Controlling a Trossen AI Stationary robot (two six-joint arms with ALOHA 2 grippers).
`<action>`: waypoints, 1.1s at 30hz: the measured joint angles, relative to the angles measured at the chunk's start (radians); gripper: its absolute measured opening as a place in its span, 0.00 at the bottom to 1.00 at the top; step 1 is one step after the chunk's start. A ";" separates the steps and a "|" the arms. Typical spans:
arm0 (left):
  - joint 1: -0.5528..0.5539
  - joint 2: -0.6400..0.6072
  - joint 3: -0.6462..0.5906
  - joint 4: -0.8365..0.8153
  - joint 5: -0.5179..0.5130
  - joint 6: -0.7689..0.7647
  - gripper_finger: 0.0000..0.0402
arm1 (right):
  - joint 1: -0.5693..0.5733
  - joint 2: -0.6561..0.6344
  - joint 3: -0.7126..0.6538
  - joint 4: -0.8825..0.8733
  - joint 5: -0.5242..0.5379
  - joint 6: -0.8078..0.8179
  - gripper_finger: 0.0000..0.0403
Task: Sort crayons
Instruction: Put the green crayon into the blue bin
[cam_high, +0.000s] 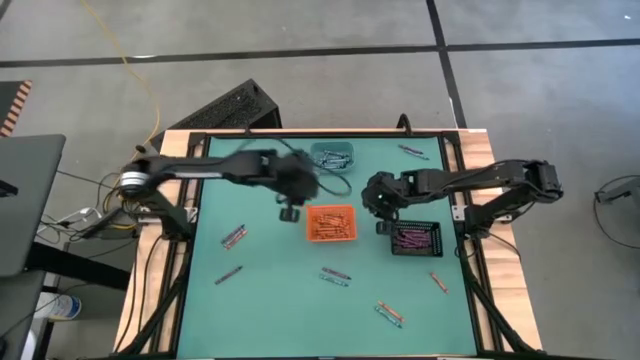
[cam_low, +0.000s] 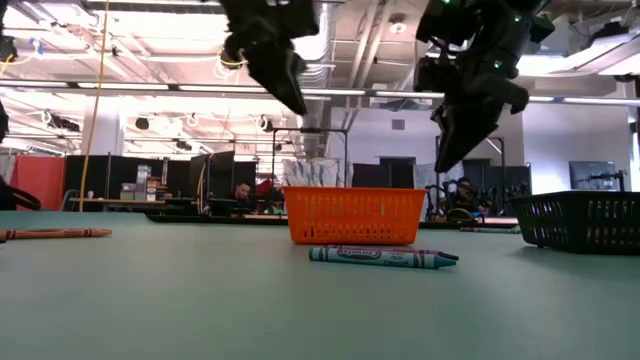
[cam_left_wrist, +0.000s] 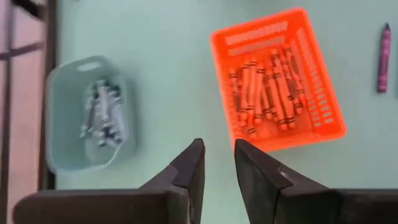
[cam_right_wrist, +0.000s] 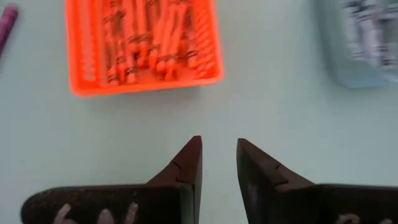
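Note:
Loose crayons lie flat on the green table: a purple-and-orange pair, one at the left, a purple and blue-grey pair, an orange and blue-grey pair, an orange one and a purple and blue-grey pair at the far side. My left gripper hangs above the table just left of the orange tray; its fingers stand a little apart and hold nothing. My right gripper hangs between the orange tray and the black tray; its fingers also stand a little apart and hold nothing.
The orange tray holds several orange crayons. The teal tray at the far side holds blue-grey ones, and the black tray holds purple ones. In the low view a blue-grey crayon lies in front of the orange tray.

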 joint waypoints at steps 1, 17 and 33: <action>0.013 -0.044 -0.049 0.037 0.006 -0.009 0.19 | -0.011 -0.013 0.000 -0.001 0.001 0.000 0.23; 0.060 -0.531 -0.824 0.778 0.034 -0.123 0.14 | -0.577 -0.012 0.011 -0.037 0.107 -0.199 0.23; 0.060 -0.567 -0.850 0.762 0.034 -0.147 0.14 | -0.883 0.396 0.176 -0.188 0.127 -0.311 0.23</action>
